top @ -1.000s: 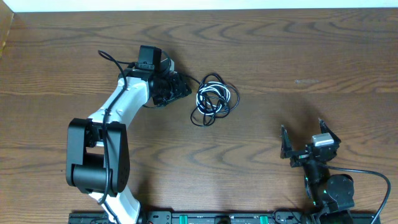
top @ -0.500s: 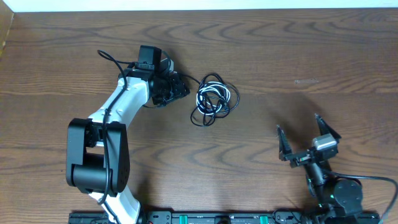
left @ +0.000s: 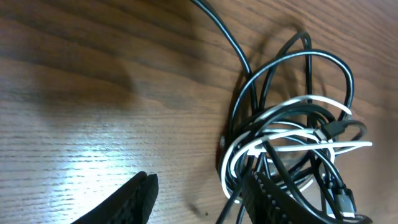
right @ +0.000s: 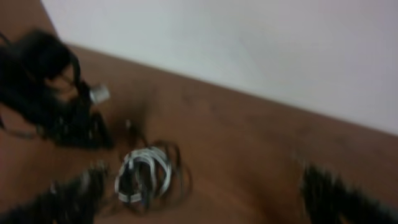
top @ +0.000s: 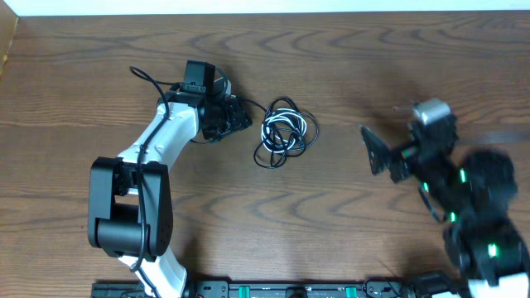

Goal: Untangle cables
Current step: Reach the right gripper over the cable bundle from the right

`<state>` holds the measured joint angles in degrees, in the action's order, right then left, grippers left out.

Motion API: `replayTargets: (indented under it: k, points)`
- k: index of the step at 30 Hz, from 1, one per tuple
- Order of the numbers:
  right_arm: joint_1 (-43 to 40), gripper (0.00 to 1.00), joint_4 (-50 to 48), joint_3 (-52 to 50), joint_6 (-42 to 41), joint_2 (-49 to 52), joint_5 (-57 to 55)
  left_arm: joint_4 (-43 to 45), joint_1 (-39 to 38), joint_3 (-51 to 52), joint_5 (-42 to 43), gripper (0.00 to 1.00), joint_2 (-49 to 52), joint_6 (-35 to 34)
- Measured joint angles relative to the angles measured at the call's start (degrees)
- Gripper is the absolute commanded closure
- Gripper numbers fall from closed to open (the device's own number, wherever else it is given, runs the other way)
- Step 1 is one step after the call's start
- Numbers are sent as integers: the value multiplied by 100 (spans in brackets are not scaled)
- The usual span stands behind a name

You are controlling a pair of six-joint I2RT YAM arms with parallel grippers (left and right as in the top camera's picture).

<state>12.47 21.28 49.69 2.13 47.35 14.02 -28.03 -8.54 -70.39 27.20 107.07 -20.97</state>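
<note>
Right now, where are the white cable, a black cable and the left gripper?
white cable (left: 231, 168), left wrist view, left bend of its loop.
black cable (left: 230, 38), left wrist view, the lone strand running to the top edge.
left gripper (left: 200, 193), left wrist view, midway between its open jaws.

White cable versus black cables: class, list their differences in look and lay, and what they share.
The white cable is pale, in tight loops inside the bundle; the black cables are dark and loop wider around it. One black cable trails away from the bundle; the white cable does not. Both lie tangled together on the table.
</note>
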Motion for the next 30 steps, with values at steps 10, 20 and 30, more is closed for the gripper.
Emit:
replayTargets:
  k: [10,20,30]
  points:
    - [0,1,866,1519,-2,2415,813,-68,44,0,-339,46,0,-17]
    - [164,99,216,1519,-107,3486,2660,-157,315,0,-293,44,0,-35]
    - [820,19,-387,1523,-450,4485,2455,-219,448,0,-289,42,0,-46]
